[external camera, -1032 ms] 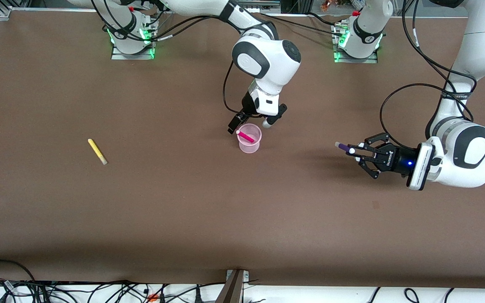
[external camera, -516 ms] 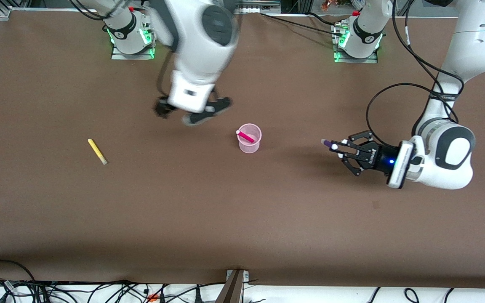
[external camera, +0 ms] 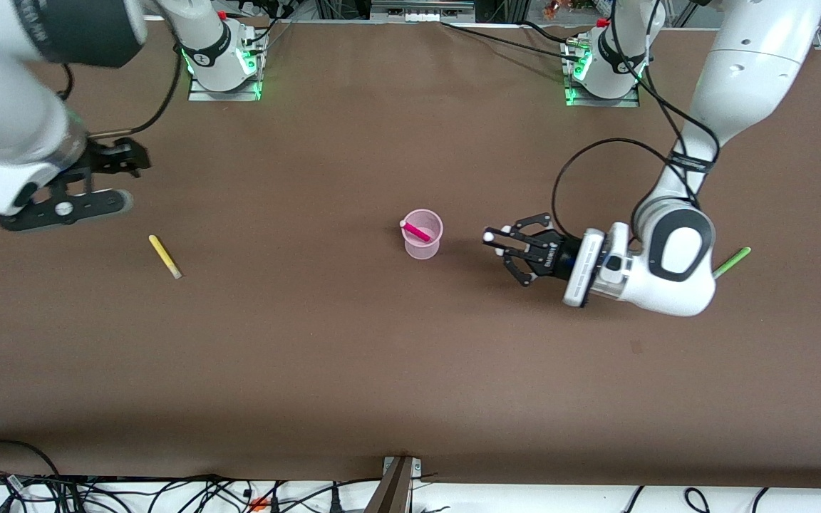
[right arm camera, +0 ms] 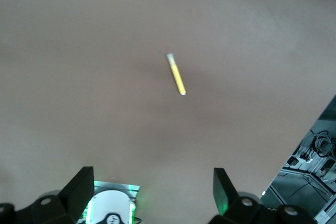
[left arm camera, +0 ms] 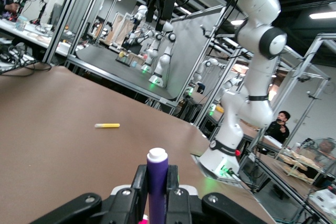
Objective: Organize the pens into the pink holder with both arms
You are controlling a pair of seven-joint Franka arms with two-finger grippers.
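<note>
The pink holder [external camera: 422, 246] stands mid-table with the magenta pen [external camera: 417, 231] leaning inside it. My left gripper [external camera: 502, 244] hovers over the table just beside the holder, toward the left arm's end. It is shut on the purple pen [left arm camera: 157, 179], whose white cap [external camera: 488, 236] points at the holder. My right gripper [external camera: 90, 182] hangs open and empty over the right arm's end of the table, close to the yellow pen [external camera: 164, 256]. That pen lies flat on the table and shows in the right wrist view [right arm camera: 176, 74]. The green pen [external camera: 731, 262] lies partly hidden by the left arm's wrist.
Both arm bases [external camera: 224, 68] [external camera: 604, 71] stand along the table's edge farthest from the front camera. The left arm's black cable [external camera: 567, 171] loops above the table beside its wrist. Brown tabletop [external camera: 382, 370] stretches bare toward the front camera.
The right arm swung away from above the holder to the right arm's end of the table. The left gripper carried the purple pen toward the holder, uncovering the green pen.
</note>
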